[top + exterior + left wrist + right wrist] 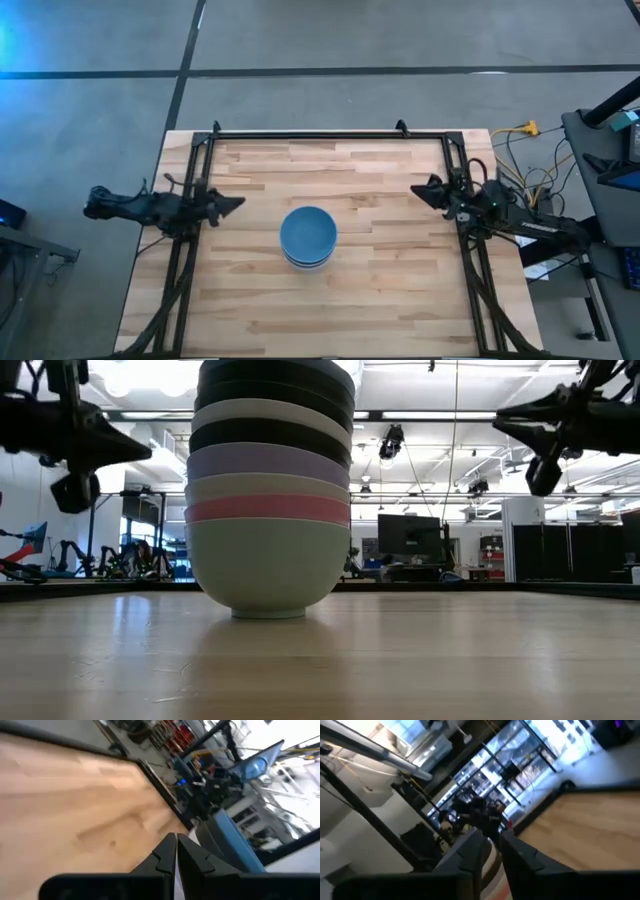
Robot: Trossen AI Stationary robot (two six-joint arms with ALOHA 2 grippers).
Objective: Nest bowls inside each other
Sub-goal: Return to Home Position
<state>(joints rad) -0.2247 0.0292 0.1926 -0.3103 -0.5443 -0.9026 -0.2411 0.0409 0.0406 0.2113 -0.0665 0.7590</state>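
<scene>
We are looking at both arms drawn out to opposite sides of the wooden table [380, 290]. Each one is held high and nearly level over the rail of the black frame [330, 134] on its own side.

The left gripper [238, 203] is pointing inward toward the table's middle and hanging above the boards, well apart from the bowls. Through its wrist camera we are seeing its fingers [167, 852] pressing together into one wedge with only a thin seam between them, and they are gripping nothing.

The right gripper [416, 188] is facing it from the other side, also aiming inward and also well apart from the bowls. Its own fingers are lying close together, the tips nearly touching, and nothing is sitting between them.

The stack of bowls [308, 240] is standing upright in the middle of the table, between the two grippers and touched by neither. From above we are seeing only the blue bowl [308, 230] on top.

From table height we are counting upward:
- the mint green bowl [268, 565], resting on the wood
- the pink bowl [268, 509]
- the cream-white bowl [268, 487]
- the lavender bowl [268, 461]
- a black bowl [268, 432]
- the white bowl [270, 410]
- further black rims above, where the picture edge is cutting the stack off

Each bowl is nesting in the one beneath, showing only a band of its rim.
</scene>
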